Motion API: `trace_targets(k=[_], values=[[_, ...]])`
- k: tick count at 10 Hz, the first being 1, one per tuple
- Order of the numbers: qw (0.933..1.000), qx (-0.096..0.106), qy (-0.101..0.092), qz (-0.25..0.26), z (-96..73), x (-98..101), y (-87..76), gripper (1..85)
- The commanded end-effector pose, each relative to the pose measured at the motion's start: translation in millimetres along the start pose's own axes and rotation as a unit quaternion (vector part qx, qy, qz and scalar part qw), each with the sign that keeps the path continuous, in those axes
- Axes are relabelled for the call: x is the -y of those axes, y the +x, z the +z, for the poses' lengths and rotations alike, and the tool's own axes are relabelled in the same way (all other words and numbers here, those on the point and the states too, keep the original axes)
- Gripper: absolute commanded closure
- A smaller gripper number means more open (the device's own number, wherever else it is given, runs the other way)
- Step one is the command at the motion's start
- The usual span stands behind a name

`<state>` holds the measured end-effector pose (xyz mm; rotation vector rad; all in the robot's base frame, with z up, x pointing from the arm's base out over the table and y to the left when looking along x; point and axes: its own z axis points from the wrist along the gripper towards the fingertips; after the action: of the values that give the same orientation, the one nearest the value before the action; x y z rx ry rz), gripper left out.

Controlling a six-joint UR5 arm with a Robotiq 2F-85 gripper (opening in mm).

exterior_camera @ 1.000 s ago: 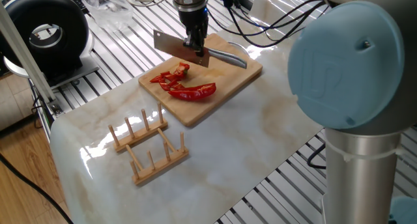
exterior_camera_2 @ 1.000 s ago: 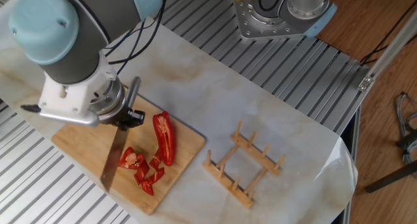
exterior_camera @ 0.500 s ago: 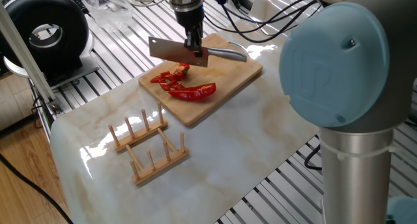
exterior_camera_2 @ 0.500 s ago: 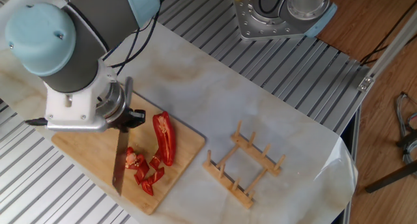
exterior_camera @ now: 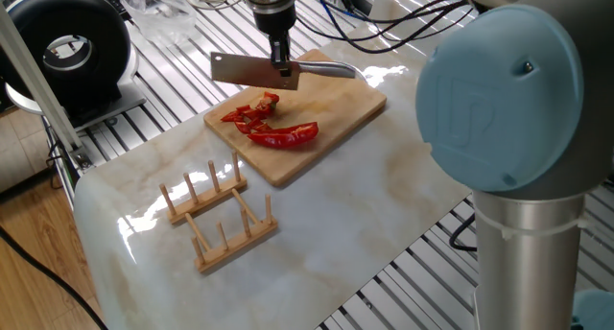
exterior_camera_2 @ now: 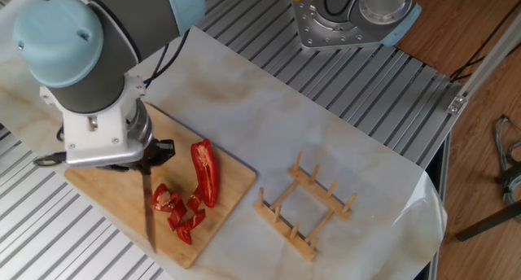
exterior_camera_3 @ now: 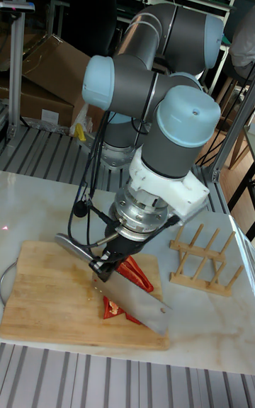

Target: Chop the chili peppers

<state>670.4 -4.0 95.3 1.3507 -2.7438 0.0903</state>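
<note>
Task partly done. On the rectangular light wooden cutting board [exterior_camera: 336, 105] the glossy red chili peppers [exterior_camera: 269, 124] show two conditions: one long curved half [exterior_camera_2: 205, 172] looks uncut, while beside it lies a cluster of short red pieces [exterior_camera_2: 177, 211], coarse chunks rather than fine bits. Judged remaining: more passes over the cluster, then the whole half.

The two-finger black gripper [exterior_camera: 280, 63] is clamped on the handle end of a steel cleaver with a broad rectangular blade [exterior_camera: 247, 70], held in the air above the board and clear of the peppers, blade edge down.

View differences: one fixed view shows the blade side-on and the gap under it, which the other fixed view cannot; there the blade [exterior_camera_2: 148, 211] reads as a thin line from above, sitting just left of the cut cluster, so that view gives the lateral alignment. The tall fixed view shows the arm's wrist and the cleaver [exterior_camera_3: 138, 303] in front of the peppers, hiding most of them. The slotted wooden dish rack [exterior_camera: 219, 213] stands off the board on the marble-look tabletop [exterior_camera: 365, 205], unused.
</note>
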Motion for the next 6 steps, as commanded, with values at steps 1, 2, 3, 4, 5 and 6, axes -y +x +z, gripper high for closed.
trace_targets(k=[1, 2, 3, 4, 5, 6], values=[[0.9976, 0.023, -0.003, -0.066, -2.2, -4.4, -17.8, 84.3], [0.9975, 0.016, 0.004, -0.069, -2.3, -0.5, -14.6, 84.3], [0.9971, 0.013, 0.007, -0.074, -2.9, 1.7, -11.4, 84.3], [0.9964, 0.006, 0.019, -0.082, -4.7, 7.7, -6.8, 84.3], [0.9958, -0.001, 0.024, -0.088, -7.7, 8.8, -2.1, 84.3], [0.9958, 0.002, 0.014, -0.09, -13.2, 0.5, -2.9, 84.3]])
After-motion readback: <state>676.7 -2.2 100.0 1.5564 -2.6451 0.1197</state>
